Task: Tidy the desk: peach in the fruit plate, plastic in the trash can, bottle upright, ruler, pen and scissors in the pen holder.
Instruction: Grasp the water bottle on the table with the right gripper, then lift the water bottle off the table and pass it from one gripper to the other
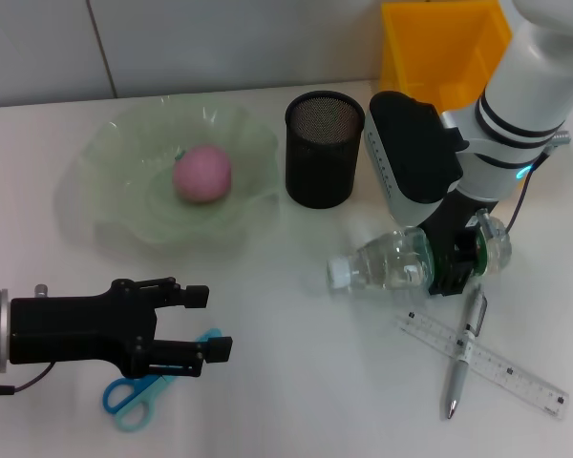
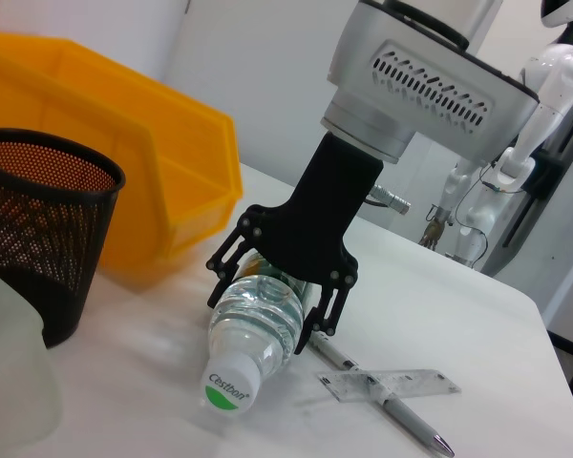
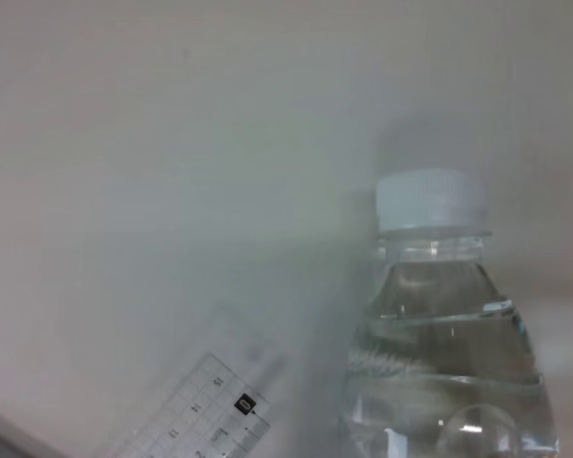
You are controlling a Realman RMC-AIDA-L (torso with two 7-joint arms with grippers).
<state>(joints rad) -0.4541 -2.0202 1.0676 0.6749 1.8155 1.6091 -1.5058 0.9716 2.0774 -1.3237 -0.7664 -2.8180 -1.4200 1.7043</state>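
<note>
A clear water bottle [image 1: 401, 260] with a white cap lies on its side on the white table. My right gripper [image 1: 456, 270] is shut on the bottle's body; the left wrist view shows its black fingers [image 2: 327, 296] clasping both sides of the bottle [image 2: 258, 320]. The bottle's cap [image 3: 430, 200] shows in the right wrist view. A clear ruler [image 1: 482, 363] and a silver pen [image 1: 463, 348] lie crossed in front of the bottle. Blue scissors [image 1: 134, 393] lie under my open left gripper [image 1: 210, 322]. The pink peach [image 1: 202, 174] sits in the green glass plate [image 1: 105, 176]. The bottle is plastic.
A black mesh pen holder [image 1: 325, 148] stands between the plate and my right arm. A yellow bin [image 1: 439, 48] stands at the back right. The ruler [image 2: 392, 385] and pen [image 2: 382, 405] also show in the left wrist view.
</note>
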